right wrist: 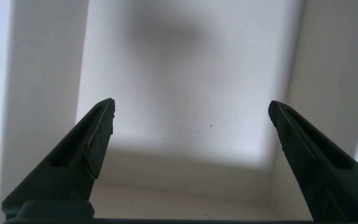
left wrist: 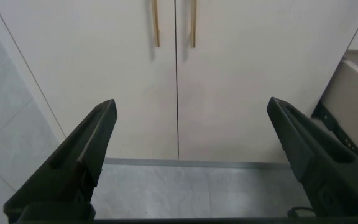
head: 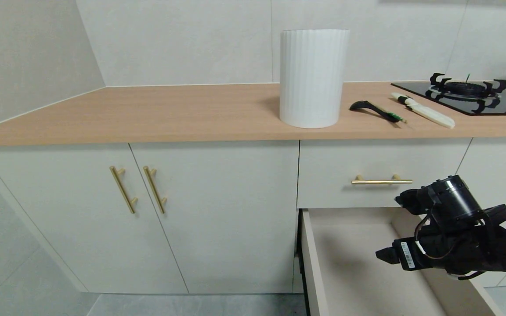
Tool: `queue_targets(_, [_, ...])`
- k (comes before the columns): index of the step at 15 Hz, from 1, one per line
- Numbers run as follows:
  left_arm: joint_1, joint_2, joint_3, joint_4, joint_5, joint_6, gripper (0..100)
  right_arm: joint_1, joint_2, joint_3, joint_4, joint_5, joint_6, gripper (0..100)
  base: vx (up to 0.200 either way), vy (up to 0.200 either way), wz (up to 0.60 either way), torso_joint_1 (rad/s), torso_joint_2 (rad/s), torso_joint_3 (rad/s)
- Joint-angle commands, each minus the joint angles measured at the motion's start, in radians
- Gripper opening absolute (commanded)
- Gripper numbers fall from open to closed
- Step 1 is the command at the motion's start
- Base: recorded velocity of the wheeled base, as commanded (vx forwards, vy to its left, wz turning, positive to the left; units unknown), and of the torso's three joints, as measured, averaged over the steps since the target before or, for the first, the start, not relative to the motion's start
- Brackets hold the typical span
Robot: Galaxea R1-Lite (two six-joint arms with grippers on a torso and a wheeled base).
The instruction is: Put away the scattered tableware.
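1. Up above the right gripper (head: 389, 255), on the countertop (head: 169, 114), lie a black spoon (head: 374, 109) and a white knife (head: 424, 112), just beside each other.
2. Both look light, stiff and smooth. Lying flat they'd likely slip, so I'd pinch across the slim handles.
3. Over the open drawer (head: 312, 259), the right gripper hangs spread, holding nothing.
4. Off to its side, the left gripper (left wrist: 191, 106) is spread too, facing the cabinet doors (left wrist: 104, 62).

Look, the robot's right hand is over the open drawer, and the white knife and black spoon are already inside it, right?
Not quite. The right hand is over the open drawer, but the white knife and black spoon are not inside it: the head view shows them lying on the countertop, next to the tall white container.
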Motion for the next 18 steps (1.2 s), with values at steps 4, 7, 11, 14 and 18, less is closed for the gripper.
queue_targets(4, [0.000,0.002,0.001,0.001,0.000,0.000,100,0.001,-0.012,0.002,0.001,0.000,-0.002,100,0.000,0.000,0.00,0.132,-0.39,-0.289])
queue_targets(7, [0.000,0.002,0.001,0.001,0.000,0.000,100,0.001,-0.012,0.002,0.001,0.000,-0.002,100,0.000,0.000,0.00,0.163,-0.50,-0.286])
queue_targets(11, [0.000,0.002,0.001,0.001,0.000,-0.002,100,0.001,-0.011,0.002,0.001,0.000,-0.002,100,0.000,0.000,0.00,0.180,-0.47,-0.281])
queue_targets(14, [0.000,0.002,0.001,0.001,0.000,0.000,100,0.001,-0.011,0.002,0.003,0.000,-0.002,100,0.000,0.000,0.00,0.201,-0.48,-0.282])
queue_targets(18, [0.000,0.002,0.001,0.001,0.000,0.000,100,0.001,-0.011,0.002,0.003,0.000,-0.002,100,0.000,0.000,0.00,0.215,-0.50,-0.279])
